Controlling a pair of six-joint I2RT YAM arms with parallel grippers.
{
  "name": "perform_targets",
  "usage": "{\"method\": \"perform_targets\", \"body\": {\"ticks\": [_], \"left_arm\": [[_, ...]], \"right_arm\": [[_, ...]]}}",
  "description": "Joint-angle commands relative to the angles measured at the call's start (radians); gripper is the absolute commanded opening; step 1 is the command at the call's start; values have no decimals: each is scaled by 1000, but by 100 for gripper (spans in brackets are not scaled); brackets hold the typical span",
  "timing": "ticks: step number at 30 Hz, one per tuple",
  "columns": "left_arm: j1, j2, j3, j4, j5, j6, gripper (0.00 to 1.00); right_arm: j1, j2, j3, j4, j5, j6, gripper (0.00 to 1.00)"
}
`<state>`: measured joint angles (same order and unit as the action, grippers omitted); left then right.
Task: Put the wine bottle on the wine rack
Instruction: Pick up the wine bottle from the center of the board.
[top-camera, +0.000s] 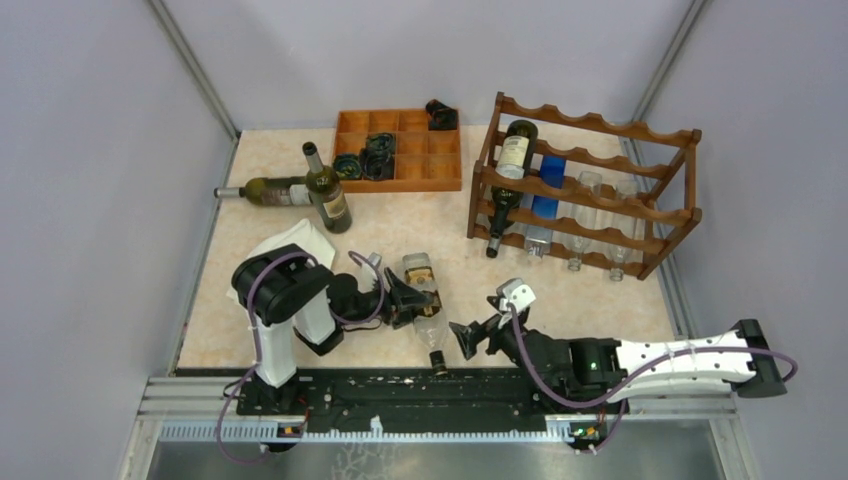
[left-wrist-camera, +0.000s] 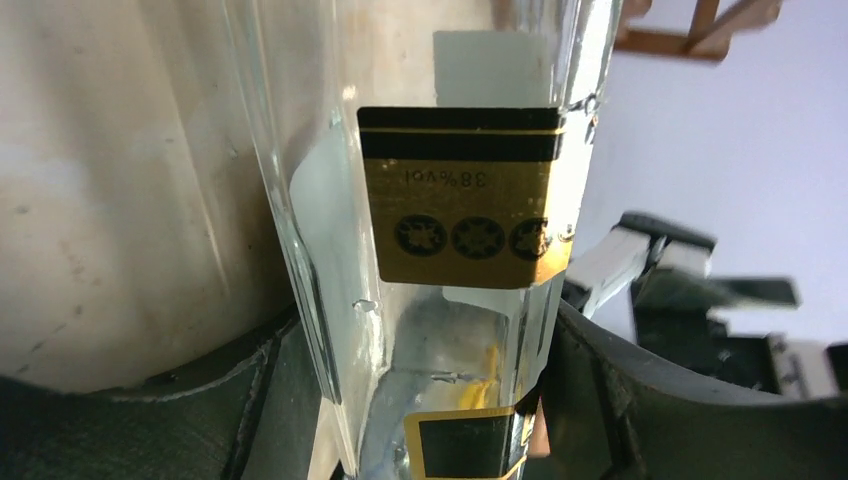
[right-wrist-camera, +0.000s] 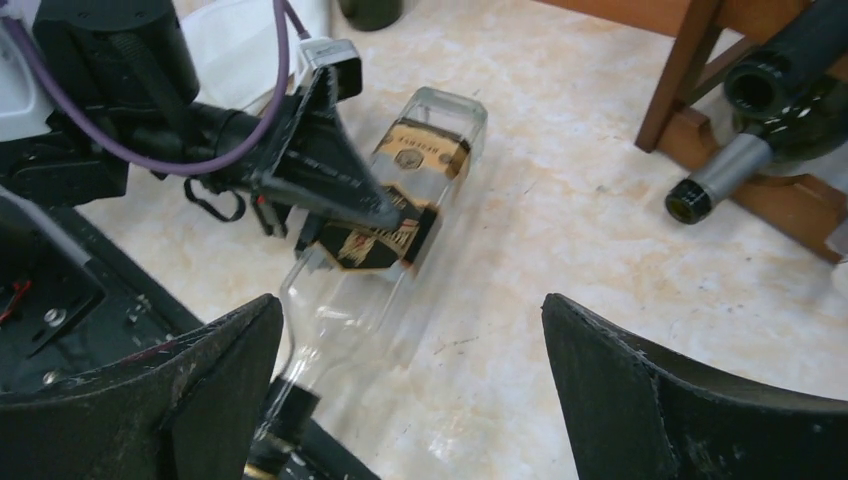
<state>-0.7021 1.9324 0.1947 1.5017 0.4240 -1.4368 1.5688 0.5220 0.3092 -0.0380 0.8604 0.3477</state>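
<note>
A clear square bottle (top-camera: 424, 295) with gold-and-black labels is held near the table's front edge, its black-capped neck toward the arm bases. My left gripper (top-camera: 410, 298) is shut on its labelled body, which fills the left wrist view (left-wrist-camera: 450, 200) between my fingers (left-wrist-camera: 240, 400). My right gripper (top-camera: 467, 338) is open and empty, just right of the bottle's neck; in the right wrist view the bottle (right-wrist-camera: 400, 200) lies ahead, its neck by the left finger (right-wrist-camera: 200, 380). The reddish-brown wine rack (top-camera: 600, 125) stands at the back right.
The rack holds a dark bottle (top-camera: 513, 160), a blue bottle (top-camera: 547, 190) and clear ones. An orange-brown compartment tray (top-camera: 440, 182) sits at the back. A lying green bottle (top-camera: 270, 190) and an upright one (top-camera: 326, 192) stand at the left. A white cloth (top-camera: 300, 243) lies by the left arm.
</note>
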Motion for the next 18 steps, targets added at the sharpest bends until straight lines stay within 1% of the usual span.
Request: {"method": "perform_targets", "body": {"ticks": [1,2,3,6,8,10,11,12,14,16,18], "left_arm": [[26,-59,39,196,283,239,0],[27,-82,42,151,316,293,0],[27,-106,43,110,343,350,0],[27,-224,39,-62,384,533,0],[28,-304,44,-190,401,661,0],[30,-373,67,-342,431,769,0],[31,-395,83,-394,455,805,0],[35,-412,95,-425,482,828,0],[50,-430,111,-436,527,836,0],[65,-442,121,-432,538,820,0],[78,-446,122,-398,537,791,0]], "right_arm": [[-27,63,108,-37,128,1,98],[-58,90,126,-33,120,29,99],[-103,116,148,-35,64,65,99],[-300,167,179,8,-177,176,98],[-388,179,178,84,-277,176,98],[-441,195,188,149,-346,144,98],[-466,213,199,160,-386,137,98],[-497,236,212,163,-444,142,98],[-543,280,230,174,-547,165,98],[-549,299,219,219,-600,184,98],[-549,300,201,244,-607,231,98]]}}
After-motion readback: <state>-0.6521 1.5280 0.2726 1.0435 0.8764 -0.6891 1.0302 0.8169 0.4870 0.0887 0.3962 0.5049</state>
